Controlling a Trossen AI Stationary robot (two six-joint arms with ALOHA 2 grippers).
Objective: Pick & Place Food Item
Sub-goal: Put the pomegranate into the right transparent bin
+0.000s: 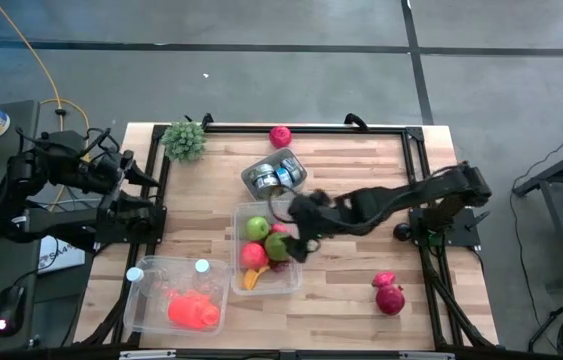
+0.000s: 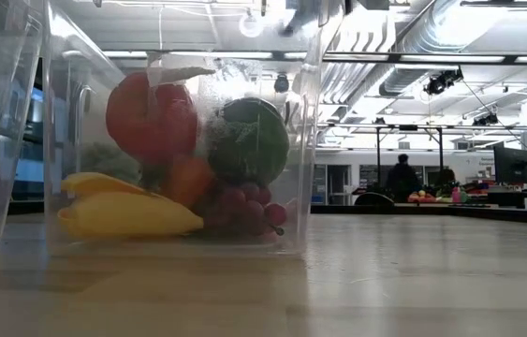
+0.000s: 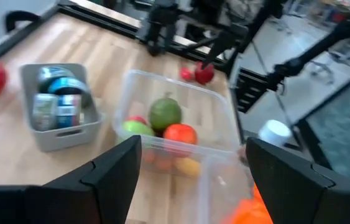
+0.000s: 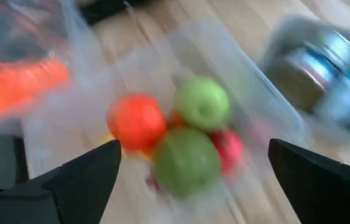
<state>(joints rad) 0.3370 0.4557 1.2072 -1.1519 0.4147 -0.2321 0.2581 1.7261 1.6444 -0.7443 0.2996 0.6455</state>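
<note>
While gripper (image 1: 296, 243) spreads, fruit (image 1: 279, 245) beneath

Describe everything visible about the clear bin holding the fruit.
The clear bin is a rectangular, transparent plastic tub with thin walls, open at the top, standing upright on the wooden table near its middle. Inside lie a red apple, two green fruits, a banana, dark grapes and something orange. A second clear tub stands close beside it, a grey tray of cans on the other side. The right pincer hangs open well above its rim.
</note>
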